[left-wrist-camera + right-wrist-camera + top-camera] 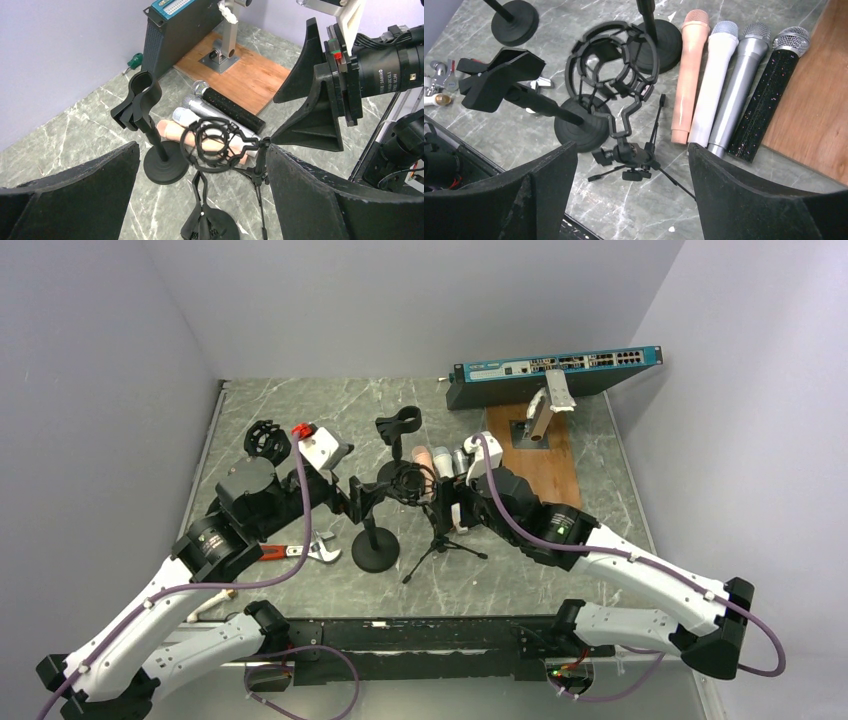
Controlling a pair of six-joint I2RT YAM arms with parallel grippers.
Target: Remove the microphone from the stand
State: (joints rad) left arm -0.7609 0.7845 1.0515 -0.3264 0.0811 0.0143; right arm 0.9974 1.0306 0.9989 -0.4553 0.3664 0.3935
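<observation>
Four microphones lie side by side on the table: pink (686, 75), white (711, 85), silver (736, 90) and black (769, 95). The tripod stand (629, 155) carries a black shock mount ring (611, 65), and the ring is empty. My right gripper (634, 195) hangs open above the tripod's hub, with nothing between its fingers. From the left, my left gripper (200, 200) faces the same ring (215, 145), open wide and holding nothing. In the top view both grippers, left (362, 495) and right (445, 505), flank the mount.
Two round-base stands with clips stand close by (375, 550) (400, 425). A shock mount (267, 440) sits on a third round-base stand at the back left. A wrench (318, 550) lies front left. A network switch (550, 370) and a wooden board (545, 465) with a metal bracket are at the back right.
</observation>
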